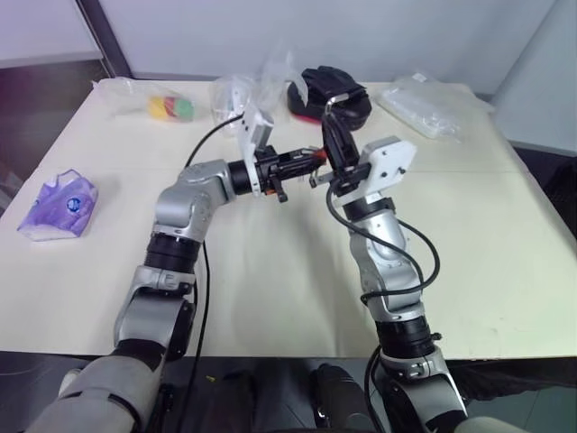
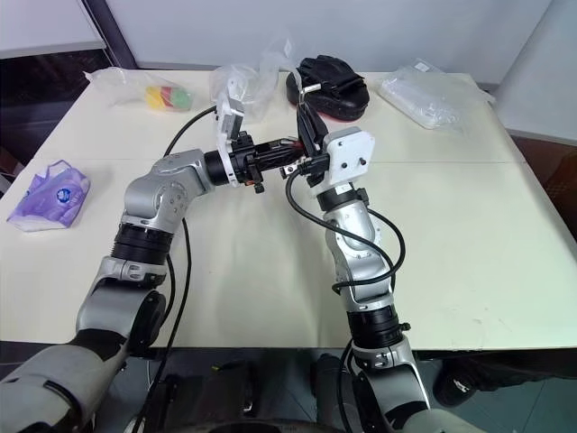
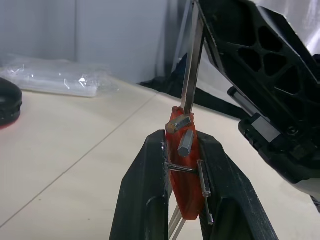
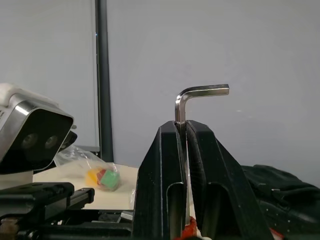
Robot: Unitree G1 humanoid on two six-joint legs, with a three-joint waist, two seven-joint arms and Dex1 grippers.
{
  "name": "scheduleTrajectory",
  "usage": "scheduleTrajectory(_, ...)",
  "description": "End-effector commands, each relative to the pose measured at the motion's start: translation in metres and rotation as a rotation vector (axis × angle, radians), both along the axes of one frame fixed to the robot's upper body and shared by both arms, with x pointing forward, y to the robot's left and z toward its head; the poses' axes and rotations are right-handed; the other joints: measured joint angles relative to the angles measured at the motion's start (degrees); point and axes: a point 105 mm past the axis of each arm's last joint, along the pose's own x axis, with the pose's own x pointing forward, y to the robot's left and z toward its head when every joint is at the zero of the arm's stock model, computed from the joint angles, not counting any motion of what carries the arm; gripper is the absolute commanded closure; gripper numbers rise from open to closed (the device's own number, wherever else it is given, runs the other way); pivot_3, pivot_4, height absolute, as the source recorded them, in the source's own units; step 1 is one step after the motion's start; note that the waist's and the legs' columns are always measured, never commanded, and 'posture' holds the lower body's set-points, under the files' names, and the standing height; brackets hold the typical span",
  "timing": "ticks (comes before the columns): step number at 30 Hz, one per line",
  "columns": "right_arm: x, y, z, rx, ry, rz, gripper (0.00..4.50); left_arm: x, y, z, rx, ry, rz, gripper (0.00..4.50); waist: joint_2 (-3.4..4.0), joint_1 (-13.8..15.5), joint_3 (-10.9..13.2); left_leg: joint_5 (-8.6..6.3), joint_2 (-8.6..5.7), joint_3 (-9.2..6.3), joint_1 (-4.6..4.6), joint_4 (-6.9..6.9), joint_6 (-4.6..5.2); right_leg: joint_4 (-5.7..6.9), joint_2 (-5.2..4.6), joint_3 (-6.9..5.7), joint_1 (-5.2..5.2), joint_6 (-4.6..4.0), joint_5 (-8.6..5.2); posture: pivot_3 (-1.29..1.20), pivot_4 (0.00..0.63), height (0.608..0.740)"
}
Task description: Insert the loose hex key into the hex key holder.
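Your left hand (image 3: 182, 165) clamps the hex key holder (image 3: 184, 170) above the tabletop (image 1: 270, 271). Your right hand (image 4: 184, 131), at its 3 o'clock, pinches the loose hex key (image 4: 192, 97), lower end touching the holder's top.

Both arms are raised above the table, with their grippers meeting at the centre. The left gripper (image 1: 302, 162) points sideways toward the right, fingers clamped together. The right gripper (image 4: 183, 125) angles upward, fingers pinched tight.
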Motion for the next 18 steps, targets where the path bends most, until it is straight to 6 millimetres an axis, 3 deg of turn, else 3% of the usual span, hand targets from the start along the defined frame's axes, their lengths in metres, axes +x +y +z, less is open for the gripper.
scheduleTrajectory(1, -0.0001, -0.0034, 0.0020, 0.023, -0.008, -0.008, 4.44, -0.0070, -0.0006, 0.0232, -0.041, -0.078, -0.022, 4.29, 0.00, 0.0, 0.0, 0.00, 0.00, 0.00, 0.00, 0.00, 0.00, 0.00, 0.00, 0.00, 0.00, 0.00, 0.00, 0.00, 0.150, 0.740)
scheduleTrajectory(18, 0.0009, -0.0019, 0.0069, 0.026, -0.023, -0.009, 4.44, -0.0089, -0.0006, 0.0205, -0.038, -0.064, -0.027, 4.29, 0.00, 0.0, 0.0, 0.01, 0.00, 0.00, 0.00, 0.00, -0.01, 0.02, 0.00, 0.00, -0.01, 0.00, 0.00, 0.00, 0.150, 0.740)
